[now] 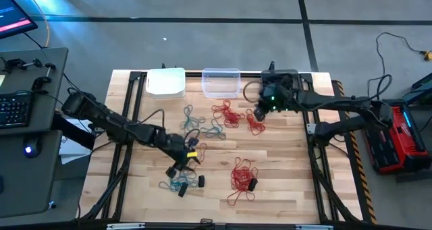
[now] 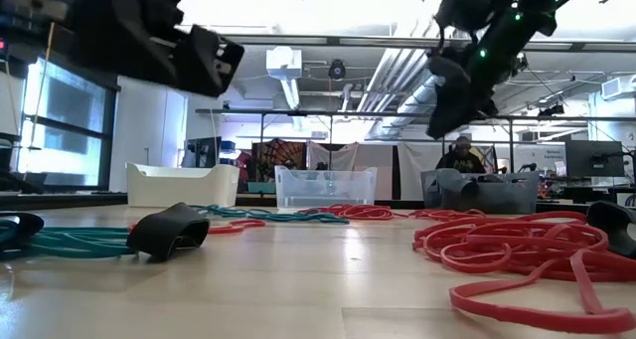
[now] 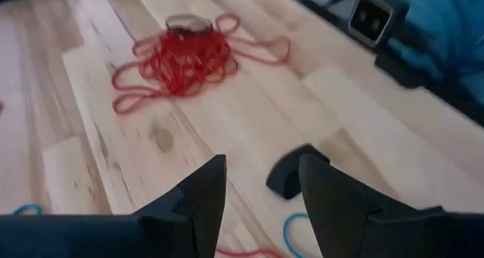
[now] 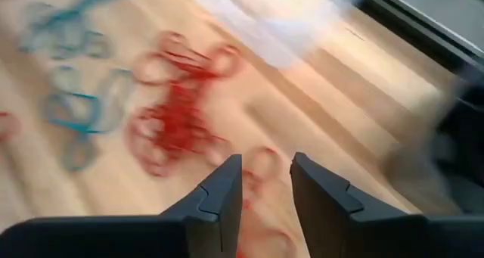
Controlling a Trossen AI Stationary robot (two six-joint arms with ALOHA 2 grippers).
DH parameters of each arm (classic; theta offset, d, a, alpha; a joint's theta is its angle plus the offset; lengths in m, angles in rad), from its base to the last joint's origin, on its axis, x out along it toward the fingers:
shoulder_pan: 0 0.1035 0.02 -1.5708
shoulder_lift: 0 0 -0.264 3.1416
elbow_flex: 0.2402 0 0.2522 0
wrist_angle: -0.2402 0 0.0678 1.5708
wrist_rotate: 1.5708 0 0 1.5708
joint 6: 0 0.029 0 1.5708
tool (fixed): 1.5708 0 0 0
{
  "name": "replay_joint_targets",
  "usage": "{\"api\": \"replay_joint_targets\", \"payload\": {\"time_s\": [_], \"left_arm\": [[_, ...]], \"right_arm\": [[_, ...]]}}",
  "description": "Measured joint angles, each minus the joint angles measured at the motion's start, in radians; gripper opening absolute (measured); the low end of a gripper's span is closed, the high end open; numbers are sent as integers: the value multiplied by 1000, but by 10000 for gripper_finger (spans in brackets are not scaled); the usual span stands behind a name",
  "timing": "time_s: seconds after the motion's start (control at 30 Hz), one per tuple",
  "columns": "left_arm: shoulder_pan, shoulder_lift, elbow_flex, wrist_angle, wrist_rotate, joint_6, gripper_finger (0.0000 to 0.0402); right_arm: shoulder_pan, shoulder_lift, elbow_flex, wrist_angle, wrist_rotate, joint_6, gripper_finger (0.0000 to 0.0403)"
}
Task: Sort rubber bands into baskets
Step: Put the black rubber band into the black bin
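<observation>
High view takes in the whole wooden table (image 1: 283, 169) and three baskets in a row along its upper edge: a white basket (image 1: 166, 82), a clear basket (image 1: 221, 82), and a dark grey basket (image 1: 287, 76) half hidden under the right arm. Rubber bands lie in four loose groups: teal bands (image 1: 202, 125) at upper centre, red bands (image 1: 233, 114) just right of them, a second red heap (image 1: 241, 178) at lower centre, and a few teal bands (image 1: 174, 185) at lower left.

Left gripper (image 1: 185, 164) hangs above those lower-left bands; its wrist view shows the fingers (image 3: 198, 201) apart and empty, with a small black piece (image 3: 290, 176) on the wood just beyond them and the red heap (image 3: 181, 57) farther off.

Right gripper (image 1: 259, 113) sits beside the grey basket; its blurred wrist view shows the fingers (image 4: 221, 194) apart with red bands (image 4: 175, 122) beyond, nothing held.

Low view alone shows a person (image 2: 460, 154) beyond the baskets.
</observation>
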Motion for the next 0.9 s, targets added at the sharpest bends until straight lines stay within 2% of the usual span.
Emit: {"api": "replay_joint_targets", "payload": {"time_s": [0.1,0.3,0.43,0.73,0.9], "left_arm": [[-29,54,0,14,-42,-2,161],[-37,181,0,115,-43,-36,161],[-38,238,0,170,-34,-37,161],[-71,370,52,176,-4,-29,160],[-67,391,79,183,-3,-28,140]], "right_arm": [[81,0,-6,70,25,-2,104],[165,0,-6,132,92,-8,103],[180,0,-6,132,119,-10,103],[180,0,-7,146,153,-36,103],[180,0,-7,146,163,-37,103]]}}
